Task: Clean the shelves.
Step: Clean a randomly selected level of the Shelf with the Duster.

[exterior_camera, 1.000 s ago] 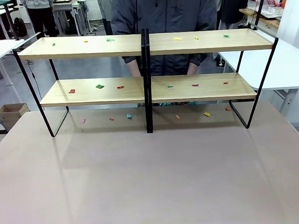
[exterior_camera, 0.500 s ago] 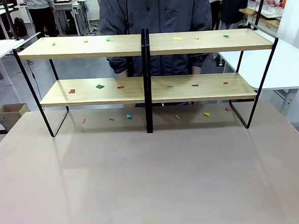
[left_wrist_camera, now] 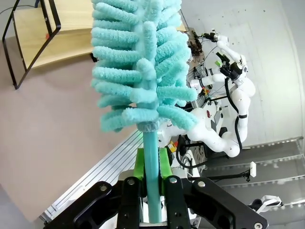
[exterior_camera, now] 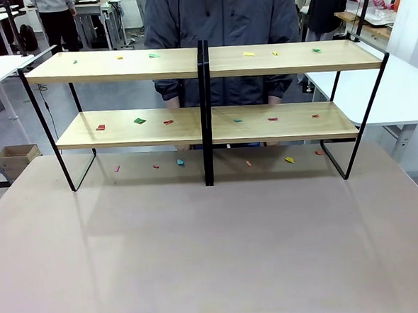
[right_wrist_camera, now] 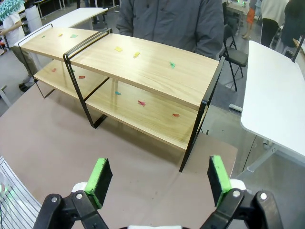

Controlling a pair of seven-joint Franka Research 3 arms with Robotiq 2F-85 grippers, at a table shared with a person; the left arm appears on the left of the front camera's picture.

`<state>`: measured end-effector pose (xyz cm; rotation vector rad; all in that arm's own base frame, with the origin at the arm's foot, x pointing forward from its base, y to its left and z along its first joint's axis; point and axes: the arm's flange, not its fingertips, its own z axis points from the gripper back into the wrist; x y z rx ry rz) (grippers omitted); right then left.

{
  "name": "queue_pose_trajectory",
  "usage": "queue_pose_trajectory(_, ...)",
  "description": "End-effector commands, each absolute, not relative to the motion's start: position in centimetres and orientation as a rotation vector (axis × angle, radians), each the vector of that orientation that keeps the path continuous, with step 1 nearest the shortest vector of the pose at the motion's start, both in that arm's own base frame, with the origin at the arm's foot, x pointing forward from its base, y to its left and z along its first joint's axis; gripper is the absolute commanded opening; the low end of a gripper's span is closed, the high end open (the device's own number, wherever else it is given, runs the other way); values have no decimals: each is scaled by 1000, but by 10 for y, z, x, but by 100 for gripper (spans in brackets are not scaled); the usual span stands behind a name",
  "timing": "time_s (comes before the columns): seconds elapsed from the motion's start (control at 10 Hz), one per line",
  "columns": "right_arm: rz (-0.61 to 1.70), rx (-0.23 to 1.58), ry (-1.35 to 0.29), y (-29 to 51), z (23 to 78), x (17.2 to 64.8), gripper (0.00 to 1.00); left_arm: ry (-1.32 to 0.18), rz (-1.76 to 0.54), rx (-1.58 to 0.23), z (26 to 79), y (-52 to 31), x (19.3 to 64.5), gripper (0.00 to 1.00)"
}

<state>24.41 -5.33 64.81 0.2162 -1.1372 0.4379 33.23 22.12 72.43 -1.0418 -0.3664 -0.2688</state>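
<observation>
left gripper (left_wrist_camera: 152, 164) clamped on fluffy teal duster (left_wrist_camera: 138, 71), head out front, ready to sweep | right gripper (right_wrist_camera: 158, 175) wide, holding nothing | shelves (exterior_camera: 295, 60) at the table's (exterior_camera: 214, 241) far side, coloured scraps (exterior_camera: 140, 121) on the boards, so nothing's cleaned yet imo

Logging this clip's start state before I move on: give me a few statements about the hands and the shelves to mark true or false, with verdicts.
1. The left hand grips a teal duster. True.
2. The right hand is shut on a cloth. False: it is open and empty.
3. Coloured scraps lie on the shelves. True.
4. The shelves stand on the floor. False: they stand on the table.
</observation>
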Motion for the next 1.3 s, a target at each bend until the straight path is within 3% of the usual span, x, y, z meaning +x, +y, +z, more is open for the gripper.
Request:
queue_pose_trajectory(0.0, 447, 212, -1142, -54, 648, 244, 100, -383, -260, -1041, 727, 219, 327, 0)
queue_pose_trajectory(0.8, 447, 212, -1142, -54, 648, 244, 100, -383, -260, -1041, 727, 219, 327, 0)
queue_pose_trajectory(0.9, 447, 212, -1142, -54, 648, 244, 100, -370, -265, -1040, 725, 223, 331, 13)
queue_pose_trajectory(1.2, 447, 212, -1142, -54, 648, 244, 100, -299, -281, -983, 687, 164, 236, 13)
